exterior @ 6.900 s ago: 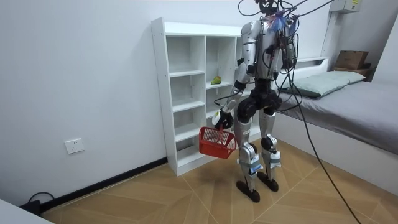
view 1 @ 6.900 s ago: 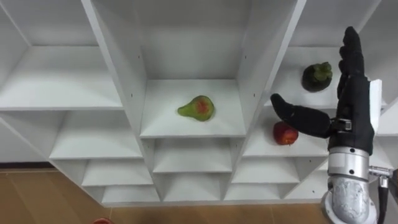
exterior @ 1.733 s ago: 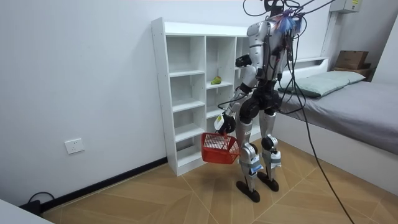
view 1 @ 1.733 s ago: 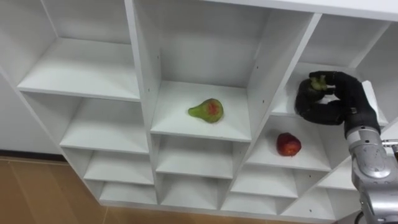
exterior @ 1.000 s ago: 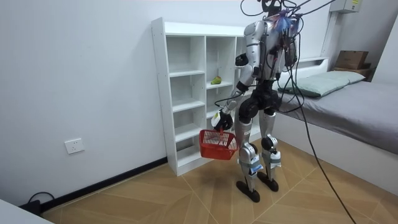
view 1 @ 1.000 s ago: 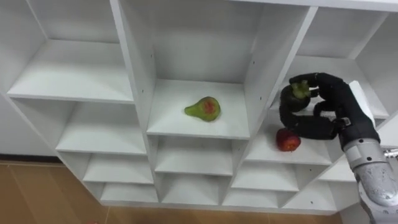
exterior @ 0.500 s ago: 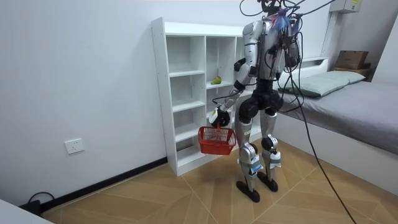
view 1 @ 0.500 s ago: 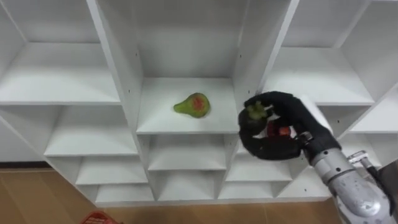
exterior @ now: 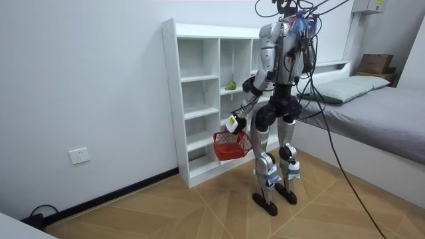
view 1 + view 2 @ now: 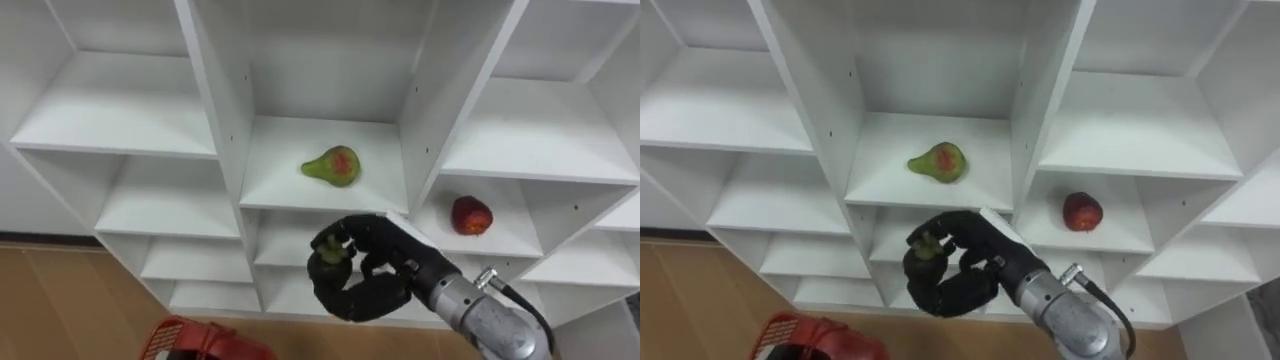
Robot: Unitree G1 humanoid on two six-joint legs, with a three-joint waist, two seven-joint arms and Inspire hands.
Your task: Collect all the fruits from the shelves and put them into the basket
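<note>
My right hand (image 10: pixel 378 286) is shut on a dark green fruit (image 10: pixel 329 257) and holds it in front of the closet's (image 10: pixel 213 110) middle column, below the pear's shelf. A green pear with a red blush (image 10: pixel 333 166) lies on the middle shelf. One compartment to the right and lower sits a red apple (image 10: pixel 471 215). The red basket's (image 10: pixel 195 341) rim shows at the bottom left, below and left of the held fruit. In the room view the basket (image 9: pixel 229 145) hangs from my left hand (image 9: pixel 232 123), whose fingers are curled on its handle.
I stand facing the white closet (image 9: pixel 175 99), which has several open compartments. A bed (image 9: pixel 378 113) lies at the room view's right behind me. The floor is wood.
My right hand has drawn the green fruit out of the upper right compartment and carried it down and left. The left hand has lifted the basket, whose rim now shows more fully at the bottom left.
</note>
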